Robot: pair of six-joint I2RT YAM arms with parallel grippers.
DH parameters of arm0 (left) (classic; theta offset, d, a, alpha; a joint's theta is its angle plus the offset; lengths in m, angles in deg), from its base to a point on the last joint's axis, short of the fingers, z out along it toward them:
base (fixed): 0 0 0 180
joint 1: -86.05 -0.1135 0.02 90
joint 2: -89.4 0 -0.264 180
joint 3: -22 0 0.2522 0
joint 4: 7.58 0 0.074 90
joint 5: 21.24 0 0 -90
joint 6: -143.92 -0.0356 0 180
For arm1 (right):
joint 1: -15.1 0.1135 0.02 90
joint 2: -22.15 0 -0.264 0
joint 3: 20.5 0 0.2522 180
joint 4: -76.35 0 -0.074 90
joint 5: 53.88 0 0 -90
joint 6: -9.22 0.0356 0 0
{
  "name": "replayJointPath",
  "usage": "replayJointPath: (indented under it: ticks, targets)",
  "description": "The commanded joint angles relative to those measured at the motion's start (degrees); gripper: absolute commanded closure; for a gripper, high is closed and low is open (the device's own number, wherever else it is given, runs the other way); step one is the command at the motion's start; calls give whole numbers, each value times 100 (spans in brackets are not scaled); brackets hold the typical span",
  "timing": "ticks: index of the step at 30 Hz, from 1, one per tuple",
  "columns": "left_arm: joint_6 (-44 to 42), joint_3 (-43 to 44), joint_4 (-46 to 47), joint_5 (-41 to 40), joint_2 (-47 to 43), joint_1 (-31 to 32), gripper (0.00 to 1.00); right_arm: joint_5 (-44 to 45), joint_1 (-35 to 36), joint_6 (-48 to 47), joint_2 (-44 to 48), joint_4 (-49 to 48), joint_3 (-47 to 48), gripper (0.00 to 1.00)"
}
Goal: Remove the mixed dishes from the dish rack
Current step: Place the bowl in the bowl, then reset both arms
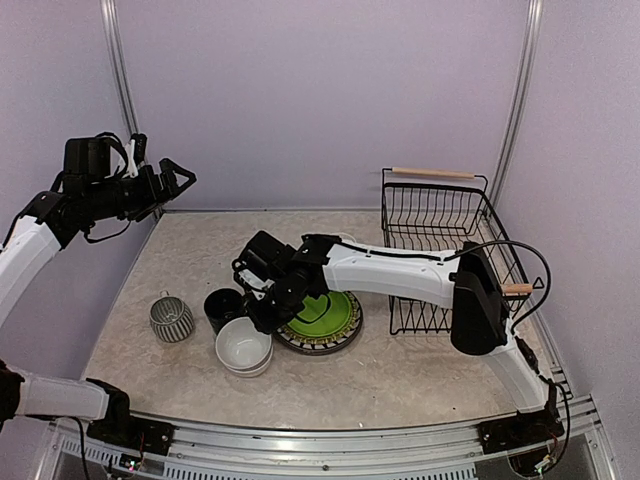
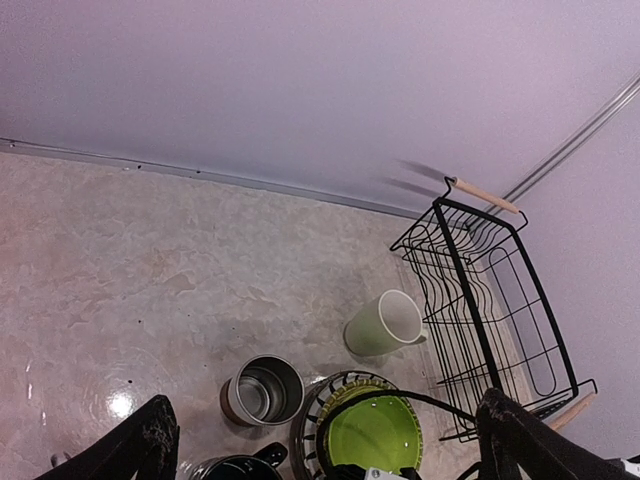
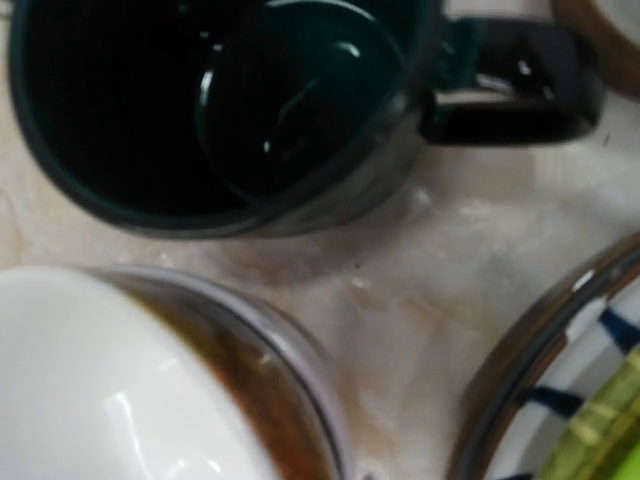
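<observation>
The dish rack (image 1: 436, 189) (image 2: 478, 300) stands at the right with no dishes showing in it. A stack of plates with a lime-green plate (image 1: 330, 318) (image 2: 375, 437) on top lies in the middle. Beside it are a dark teal mug (image 1: 220, 304) (image 3: 200, 110), a white bowl (image 1: 243, 348) (image 3: 90, 390) and a striped cup (image 1: 172, 319). A pale green mug (image 2: 383, 323) stands upright near the rack, and a brown mug (image 2: 260, 390) stands upright. My right gripper (image 1: 264, 316) hangs low between bowl and teal mug; its fingers are hidden. My left gripper (image 1: 183, 176) (image 2: 328, 410) is raised at the far left, wide open and empty.
The right arm (image 1: 400, 270) stretches across the table in front of the rack, hiding the pale green mug from above. A striped plate rim (image 3: 590, 400) lies close to the right wrist camera. Purple walls close the back and sides.
</observation>
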Motion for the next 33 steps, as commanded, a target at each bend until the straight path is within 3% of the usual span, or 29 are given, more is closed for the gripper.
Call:
replayJointPath:
  ticks: [1, 9, 20, 26, 33]
  targets:
    - [9, 150, -45, 5, 47, -36, 1, 135, 57, 55, 115, -91, 192, 73]
    - [-149, 126, -46, -272, -86, -38, 1, 1576, -19, -30, 1215, -115, -283, 40]
    - [-491, 500, -95, -322, -745, 33, 1, 4391, -249, -996, 4718, -1314, -2735, 3]
    - [-646, 1020, -476, -485, -1268, 31, 1, 5004, -269, -2282, 6665, -2938, -4115, 0]
    - [-931, 1009, -81, -767, -1923, 30, 1, 5200, -263, -3314, 8023, -4139, -4693, 0]
